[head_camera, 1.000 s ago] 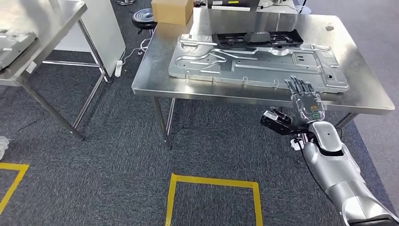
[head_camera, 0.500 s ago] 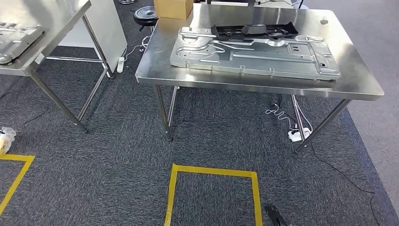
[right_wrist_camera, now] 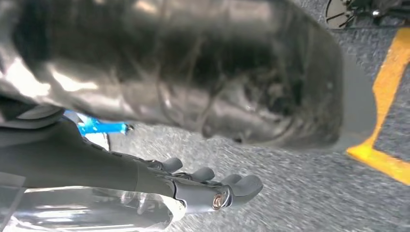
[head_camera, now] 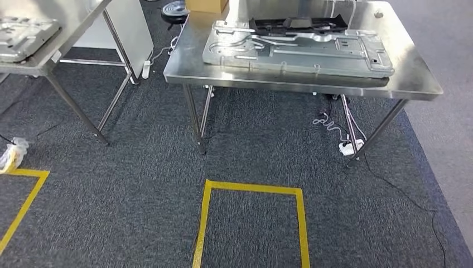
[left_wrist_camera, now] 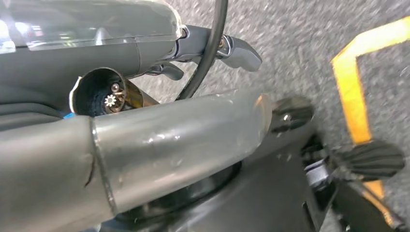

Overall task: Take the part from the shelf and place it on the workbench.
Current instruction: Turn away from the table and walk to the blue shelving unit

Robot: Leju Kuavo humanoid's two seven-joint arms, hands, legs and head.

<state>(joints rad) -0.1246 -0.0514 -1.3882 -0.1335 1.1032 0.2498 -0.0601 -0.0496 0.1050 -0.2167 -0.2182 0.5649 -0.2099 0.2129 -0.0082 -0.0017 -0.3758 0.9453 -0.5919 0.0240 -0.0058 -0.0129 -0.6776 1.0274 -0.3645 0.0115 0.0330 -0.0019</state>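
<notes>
Part (head_camera: 295, 49), a large stamped metal plate, lies flat on the tabletop (head_camera: 415, 84), spanning most of its width and sitting close to the near edge; no writing on it can be read. A black tray (head_camera: 295, 23) rests behind it. Left robot hand (left_wrist_camera: 232, 48) and right robot hand (right_wrist_camera: 212, 186) hang over grey carpet (head_camera: 139, 178), fingers loosely extended, holding nothing. Yellow floor tape (head_camera: 254, 192) marks a box before the tabletop.
</notes>
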